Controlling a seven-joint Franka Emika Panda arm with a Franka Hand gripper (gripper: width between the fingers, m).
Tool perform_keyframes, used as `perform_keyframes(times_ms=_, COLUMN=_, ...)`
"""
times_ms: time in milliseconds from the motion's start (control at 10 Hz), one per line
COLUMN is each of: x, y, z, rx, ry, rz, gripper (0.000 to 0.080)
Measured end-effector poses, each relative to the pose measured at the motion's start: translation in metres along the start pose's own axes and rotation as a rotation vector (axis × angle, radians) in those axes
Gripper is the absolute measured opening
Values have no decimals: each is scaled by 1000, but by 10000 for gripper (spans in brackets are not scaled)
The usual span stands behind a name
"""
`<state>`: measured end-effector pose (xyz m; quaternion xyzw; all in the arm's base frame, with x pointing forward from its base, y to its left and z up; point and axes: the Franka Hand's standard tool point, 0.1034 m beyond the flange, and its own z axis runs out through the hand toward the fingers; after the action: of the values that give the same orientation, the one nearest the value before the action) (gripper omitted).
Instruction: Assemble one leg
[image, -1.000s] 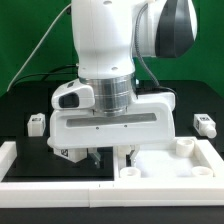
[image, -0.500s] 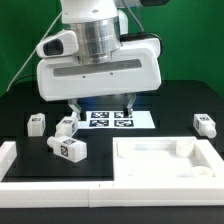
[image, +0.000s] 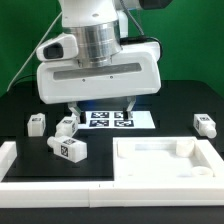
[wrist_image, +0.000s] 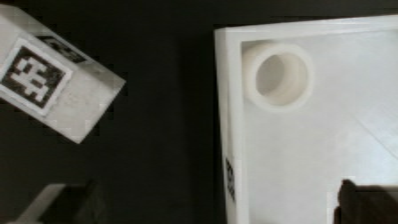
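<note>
Several legs, short white pegs with black-and-white tags, lie on the black table: one lies on its side (image: 67, 149), two more lie at the exterior view's left (image: 37, 125) (image: 66, 127) and one at the right (image: 205, 125). The large white rimmed panel (image: 150, 165) lies at the front with round sockets. My gripper (image: 102, 108) hangs open and empty above the panel's left rim. In the wrist view one tagged leg (wrist_image: 54, 75) lies beside the panel's rim (wrist_image: 228, 110), near a round socket (wrist_image: 279, 77); my gripper (wrist_image: 214, 205) holds nothing and its fingertips (wrist_image: 368, 200) are spread wide.
The marker board (image: 110, 120) lies on the table behind the gripper. A white raised border (image: 8, 158) runs along the table's left and front edge.
One second ago the gripper was low at the panel's front left corner. It has since risen and moved back, and the lying leg now shows in full. The gripper has sunk slightly in the last half second.
</note>
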<state>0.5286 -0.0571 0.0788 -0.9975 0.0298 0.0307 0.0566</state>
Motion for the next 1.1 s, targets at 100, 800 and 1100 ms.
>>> perform_keyframes(times_ms=100, x=-18, y=17, z=-3, rx=-20, ry=-19, rz=29, gripper=649)
perform_keyframes(times_ms=800, x=-48, y=37, z=-4, rx=-5, ry=-230, rz=65, gripper=649)
perform_keyframes(times_ms=1100, x=-76, y=102, z=-11, rx=-59, ry=-486, rz=51, gripper=649)
